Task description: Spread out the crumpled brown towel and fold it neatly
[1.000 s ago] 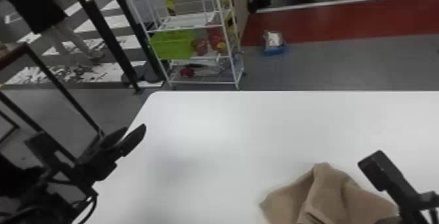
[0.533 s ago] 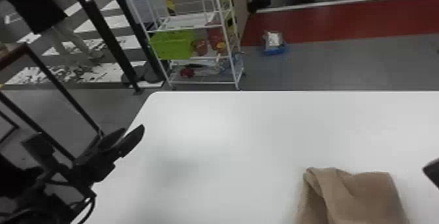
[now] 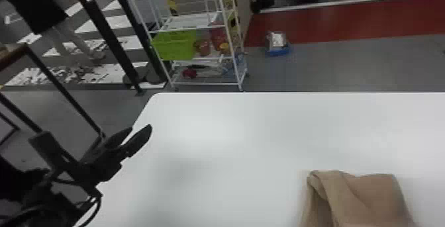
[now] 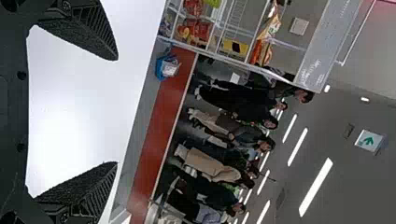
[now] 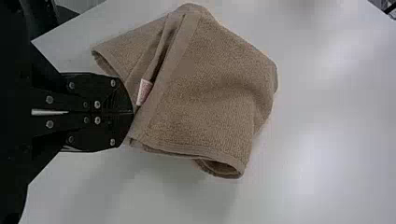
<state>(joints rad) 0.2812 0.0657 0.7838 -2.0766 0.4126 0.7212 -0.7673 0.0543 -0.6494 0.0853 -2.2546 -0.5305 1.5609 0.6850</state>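
Your towel point(image 3: 374, 198) has shifted right, still rumpled at near right, so spreading remains; your right gripper point(image 5: 132, 112) is shut and empty by its edge, left gripper point(image 3: 141, 129) idles far-left, fingers apart.

Head view: you're looking forward and down from above, taking in the tabletop point(image 3: 248, 137), its far-left corner and the white rack point(image 3: 190, 22) beyond. Left wrist: you're facing outward past the tabletop's far edge, sharing the rack and blue-based package point(image 3: 278, 44) with the head view. Right wrist: you're looking down, close, at the towel point(image 3: 370, 196), also sharing it with the head view.
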